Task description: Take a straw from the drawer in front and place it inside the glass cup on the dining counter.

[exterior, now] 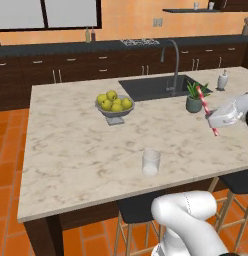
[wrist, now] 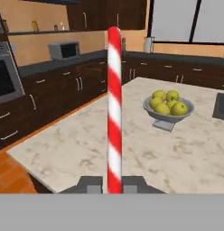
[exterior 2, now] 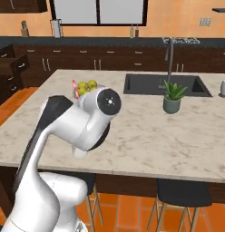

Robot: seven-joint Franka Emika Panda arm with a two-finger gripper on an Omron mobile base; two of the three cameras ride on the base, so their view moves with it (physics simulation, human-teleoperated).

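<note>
My gripper [exterior: 212, 119] is shut on the straw [exterior: 208, 111], a thin red-and-white striped stick, and holds it tilted above the right side of the dining counter [exterior: 71, 150]. In the hand view the straw [wrist: 114, 108] rises straight up from between the two fingertips [wrist: 89, 182] of the gripper [wrist: 114, 186]. The glass cup [exterior: 151, 162], clear and upright, stands near the counter's front edge, left of and below the gripper. In the right base view the straw's top end [exterior 2: 75, 89] pokes out behind the arm. A dark brown drawer [exterior 2: 15, 63] stands pulled out at the far left.
A grey bowl of yellow-green fruit [exterior: 114, 106] sits mid-counter. Behind the gripper are a potted plant [exterior: 195, 100], a sink [exterior: 156, 87] with a tall faucet [exterior: 174, 65], and a white pump bottle [exterior: 223, 80]. Dark stools [exterior: 141, 210] stand under the near edge.
</note>
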